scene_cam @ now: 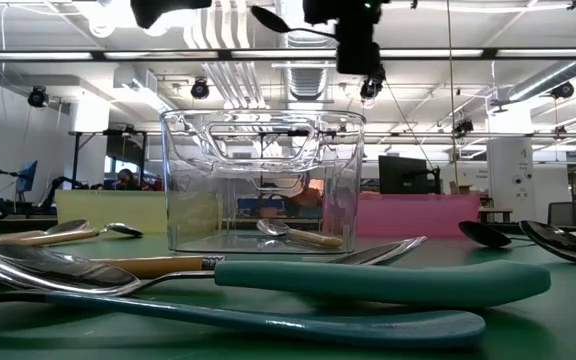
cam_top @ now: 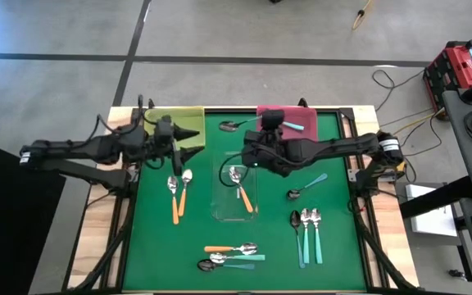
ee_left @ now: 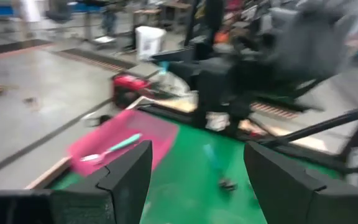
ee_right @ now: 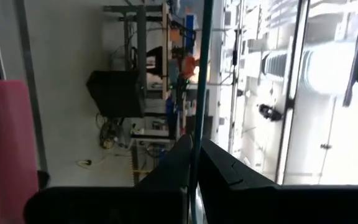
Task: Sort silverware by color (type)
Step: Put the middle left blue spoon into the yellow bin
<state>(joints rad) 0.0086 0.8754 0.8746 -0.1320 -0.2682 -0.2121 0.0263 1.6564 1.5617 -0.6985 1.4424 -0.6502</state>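
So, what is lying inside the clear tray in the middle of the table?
Inside the clear tray one orange-handled spoon is visible, bowl toward the far side. The right arm overhangs the tray's far end, so anything beneath it cannot be seen.

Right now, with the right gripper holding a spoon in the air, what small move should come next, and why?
Probably carry it a little toward the pink tray and lower it. The right gripper is shut on a teal-handled, dark-bowled spoon, raised above the table, and that tray already holds a teal-handled spoon.
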